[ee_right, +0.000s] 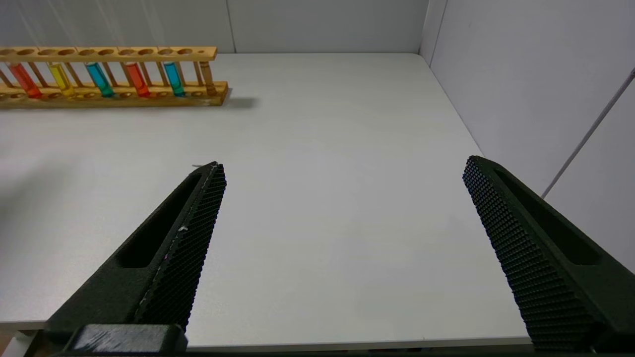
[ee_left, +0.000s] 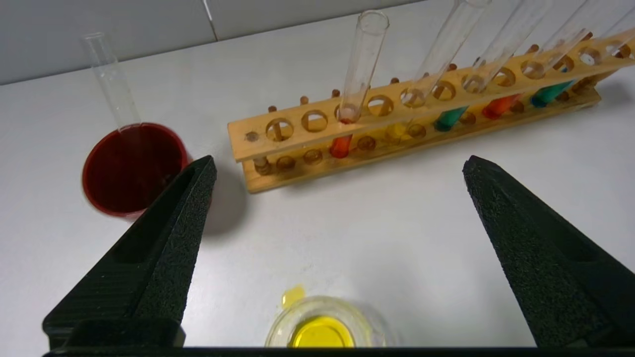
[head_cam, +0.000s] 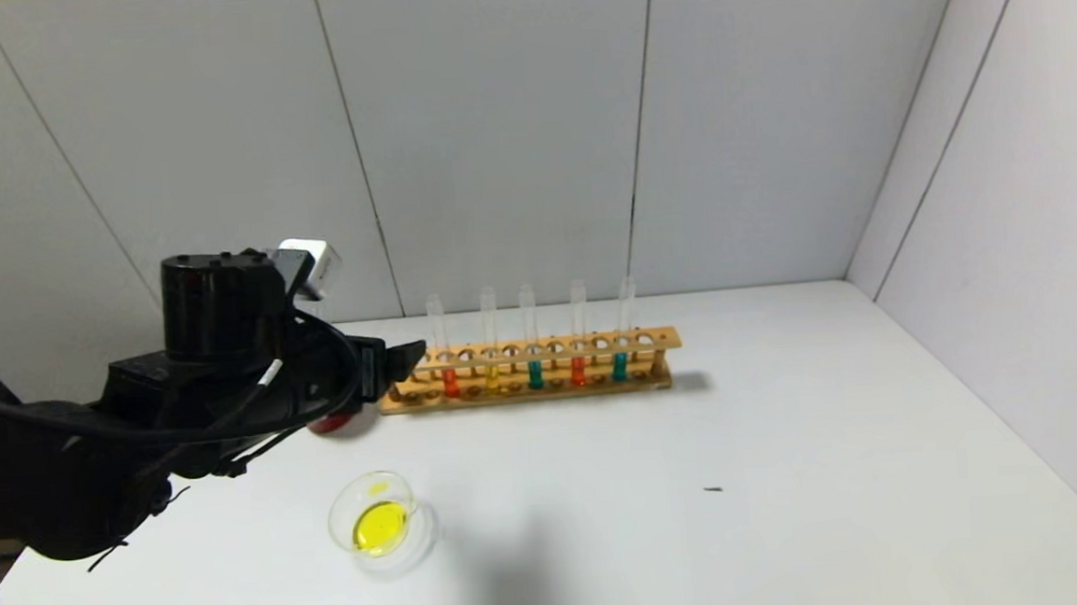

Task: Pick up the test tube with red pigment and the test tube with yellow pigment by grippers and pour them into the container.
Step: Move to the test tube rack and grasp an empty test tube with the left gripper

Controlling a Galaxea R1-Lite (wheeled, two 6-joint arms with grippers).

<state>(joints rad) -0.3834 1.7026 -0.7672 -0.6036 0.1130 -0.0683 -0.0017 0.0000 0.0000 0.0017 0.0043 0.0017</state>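
A wooden rack point(head_cam: 653, 340) at the back of the table holds two red-pigment tubes point(head_cam: 450, 383) point(head_cam: 578, 371) and one yellow-pigment tube point(head_cam: 492, 376). The container point(head_cam: 382, 522), a clear dish, sits nearer the front with yellow liquid in it. My left gripper point(head_cam: 402, 359) is open and empty, hovering by the rack's left end. In the left wrist view its fingers point(ee_left: 340, 161) stand wide apart, with the left red tube point(ee_left: 340, 146) and the yellow tube point(ee_left: 397, 130) ahead and the dish point(ee_left: 322, 327) below. My right gripper point(ee_right: 345, 162) is open and empty over bare table.
Two teal tubes point(head_cam: 534, 375) point(head_cam: 619, 367) share the rack. A dark red cup point(ee_left: 131, 168) left of the rack holds an empty tube point(ee_left: 111, 79). A yellow drop point(ee_left: 292, 295) lies beside the dish. Walls close in at the back and right.
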